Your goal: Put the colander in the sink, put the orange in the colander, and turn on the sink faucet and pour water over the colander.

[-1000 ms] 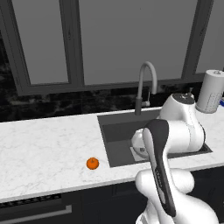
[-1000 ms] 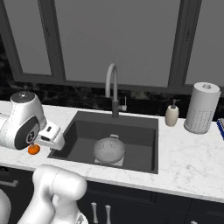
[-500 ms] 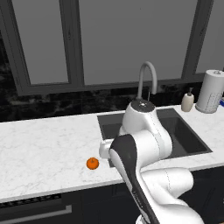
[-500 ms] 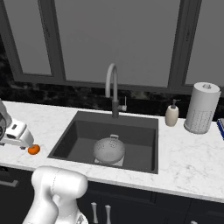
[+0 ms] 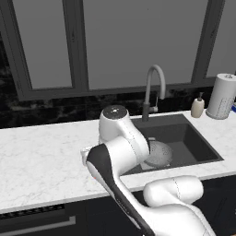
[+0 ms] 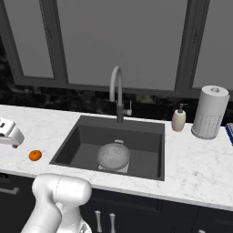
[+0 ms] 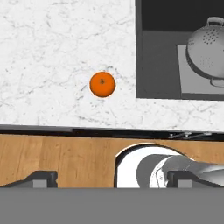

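My fingers [image 7: 43,178] sit wide apart with nothing between them, looking straight down over the front edge of the surface [image 7: 52,39]. Ahead of them I see the orange [image 7: 102,84] resting on the white marble, just beside the left rim of the sink [image 7: 157,65]. In the right base view the gripper [image 6: 9,132] hangs above the surface, near the orange [image 6: 35,155]. The colander [image 6: 113,156] sits on the sink floor, below the faucet [image 6: 117,93].
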